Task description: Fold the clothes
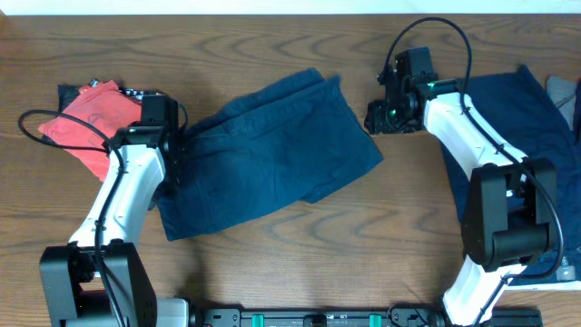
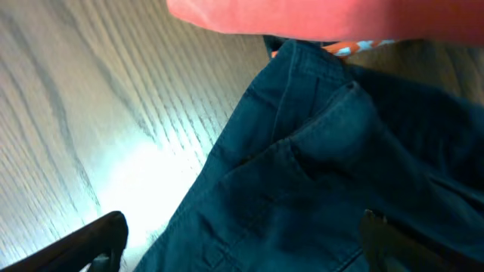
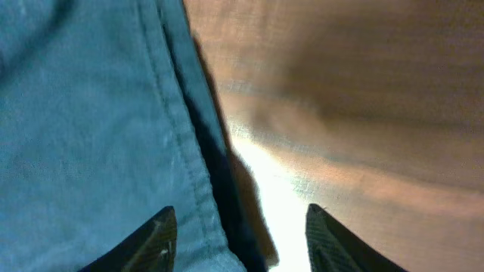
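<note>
A dark navy garment (image 1: 272, 145) lies partly folded in the middle of the table. My left gripper (image 1: 174, 150) is at its left edge; in the left wrist view its fingers (image 2: 242, 234) are spread wide over the navy fabric (image 2: 318, 174), holding nothing. My right gripper (image 1: 377, 116) is at the garment's upper right corner. In the right wrist view its fingers (image 3: 240, 234) are open over the hemmed edge (image 3: 98, 128), one finger above cloth and one above bare wood. A second navy garment (image 1: 508, 118) lies at the right under the right arm.
A red-orange cloth (image 1: 91, 123) lies at the far left on something dark, and shows at the top of the left wrist view (image 2: 318, 19). A grey item (image 1: 565, 95) sits at the right edge. The wooden table (image 1: 300, 245) is bare in front.
</note>
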`<state>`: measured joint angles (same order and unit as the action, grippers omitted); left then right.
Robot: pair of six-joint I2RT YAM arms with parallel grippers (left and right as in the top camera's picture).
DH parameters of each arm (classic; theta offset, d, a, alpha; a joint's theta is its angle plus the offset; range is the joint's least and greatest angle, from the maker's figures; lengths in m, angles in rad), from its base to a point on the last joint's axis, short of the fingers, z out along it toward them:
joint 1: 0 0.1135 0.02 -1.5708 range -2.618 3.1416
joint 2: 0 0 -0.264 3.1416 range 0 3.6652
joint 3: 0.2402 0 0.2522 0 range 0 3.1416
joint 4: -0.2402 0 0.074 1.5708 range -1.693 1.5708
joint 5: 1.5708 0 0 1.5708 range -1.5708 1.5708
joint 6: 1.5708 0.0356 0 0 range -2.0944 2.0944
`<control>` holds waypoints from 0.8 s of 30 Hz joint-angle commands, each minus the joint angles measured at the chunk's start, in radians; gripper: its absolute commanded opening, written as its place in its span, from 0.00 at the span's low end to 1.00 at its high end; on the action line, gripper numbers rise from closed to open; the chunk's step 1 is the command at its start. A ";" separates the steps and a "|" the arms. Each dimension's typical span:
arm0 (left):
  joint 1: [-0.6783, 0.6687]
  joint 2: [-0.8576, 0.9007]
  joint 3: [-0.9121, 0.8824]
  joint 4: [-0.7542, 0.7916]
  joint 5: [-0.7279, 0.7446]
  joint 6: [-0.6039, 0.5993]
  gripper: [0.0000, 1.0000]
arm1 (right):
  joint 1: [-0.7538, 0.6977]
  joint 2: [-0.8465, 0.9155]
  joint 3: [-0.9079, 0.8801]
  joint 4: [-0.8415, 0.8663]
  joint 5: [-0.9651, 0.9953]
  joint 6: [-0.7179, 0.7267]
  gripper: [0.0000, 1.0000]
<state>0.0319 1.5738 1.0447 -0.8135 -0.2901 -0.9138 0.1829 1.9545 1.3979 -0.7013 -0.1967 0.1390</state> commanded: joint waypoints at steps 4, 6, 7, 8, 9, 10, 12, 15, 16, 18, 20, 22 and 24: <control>0.002 -0.008 0.005 -0.029 0.010 0.031 0.98 | 0.046 -0.022 -0.002 -0.035 -0.033 -0.024 0.63; 0.002 -0.008 0.005 -0.054 0.021 0.031 0.98 | 0.056 -0.010 -0.007 -0.032 -0.034 -0.024 0.64; 0.002 -0.008 0.005 -0.064 0.020 0.031 0.98 | 0.063 -0.002 -0.007 -0.030 -0.037 -0.024 0.64; 0.002 -0.008 0.004 -0.071 0.021 0.031 0.98 | 0.069 0.010 -0.007 -0.023 -0.039 -0.024 0.64; 0.002 -0.008 0.003 -0.074 0.021 0.031 0.97 | 0.076 0.022 -0.007 -0.013 -0.046 -0.023 0.64; 0.002 -0.008 0.002 -0.076 0.021 0.031 0.98 | 0.085 0.037 -0.007 0.003 -0.054 -0.021 0.64; 0.002 -0.008 0.001 -0.076 0.021 0.031 0.98 | 0.102 0.066 -0.007 0.036 -0.071 -0.021 0.66; 0.002 -0.008 0.001 -0.085 0.021 0.031 0.98 | 0.133 0.114 -0.007 0.089 -0.074 -0.021 0.74; 0.002 -0.008 0.001 -0.091 0.021 0.031 0.98 | 0.142 0.128 -0.007 0.101 -0.074 -0.021 0.76; 0.002 -0.008 0.001 -0.103 0.021 0.031 0.98 | 0.162 0.161 -0.007 0.125 -0.069 -0.021 0.78; 0.002 -0.008 0.001 -0.113 0.021 0.031 0.98 | 0.176 0.188 -0.007 0.144 -0.069 -0.021 0.77; 0.002 -0.008 0.001 -0.122 0.021 0.031 0.98 | 0.188 0.206 -0.007 0.154 -0.069 -0.021 0.62; 0.002 -0.008 0.001 -0.132 0.021 0.031 0.98 | 0.196 0.208 -0.007 0.152 -0.050 -0.021 0.12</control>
<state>0.0319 1.5738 1.0447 -0.9318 -0.2649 -0.8890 0.3599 2.1036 1.4075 -0.5358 -0.2512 0.1154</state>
